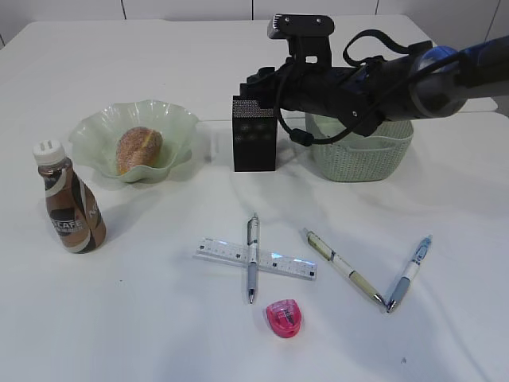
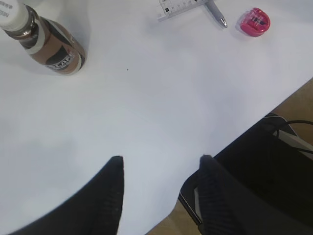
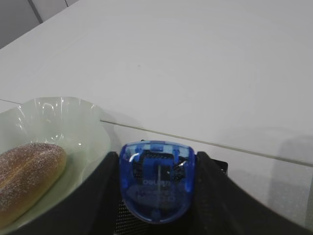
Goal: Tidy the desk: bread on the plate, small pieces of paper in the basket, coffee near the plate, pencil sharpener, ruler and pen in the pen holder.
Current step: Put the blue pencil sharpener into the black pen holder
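My right gripper (image 3: 157,156) is shut on a blue translucent pencil sharpener (image 3: 156,182), held just above the black mesh pen holder (image 1: 254,147) (image 3: 122,221). In the exterior view that gripper (image 1: 261,86) hovers over the holder's top. The bread (image 1: 139,149) (image 3: 27,171) lies in the plate (image 1: 179,127) (image 3: 58,117). The coffee (image 1: 71,208) (image 2: 49,44) stands upright in front of the plate, to its left. The ruler (image 1: 223,252) (image 2: 178,7) lies under a grey pen (image 1: 252,259). My left gripper (image 2: 161,161) is open over bare desk. No small pieces of paper are in view.
A pink pencil sharpener (image 1: 285,317) (image 2: 253,22) lies near the front. Two more pens (image 1: 343,267), (image 1: 409,273) lie to the right. The basket (image 1: 362,155) stands behind the right arm. The desk's front edge (image 2: 274,105) runs close to the left gripper.
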